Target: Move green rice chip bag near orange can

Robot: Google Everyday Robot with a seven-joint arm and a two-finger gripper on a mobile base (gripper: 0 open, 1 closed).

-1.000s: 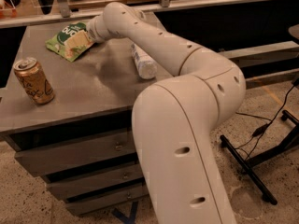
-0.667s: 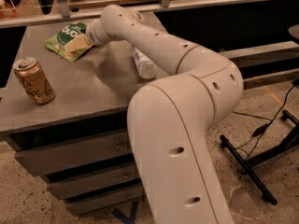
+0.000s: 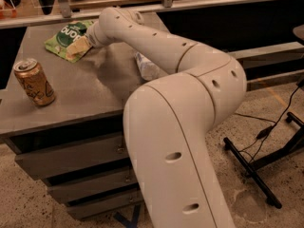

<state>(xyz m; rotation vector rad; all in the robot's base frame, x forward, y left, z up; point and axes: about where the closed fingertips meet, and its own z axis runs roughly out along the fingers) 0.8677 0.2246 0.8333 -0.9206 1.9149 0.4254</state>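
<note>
Upper left: end effector [image 3: 79,47] at green rice chip bag [image 3: 63,36]; grip state cannot tell. Far left, orange can [image 3: 34,82] upright.

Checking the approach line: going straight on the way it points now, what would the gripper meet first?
The green rice chip bag: the gripper, at the far left of the table, points into its near edge; contact is unclear. The orange can sits off that line.

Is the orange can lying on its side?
No, the orange can stands upright on the cabinet top, apart from the gripper, which is at the green rice chip bag.
</note>
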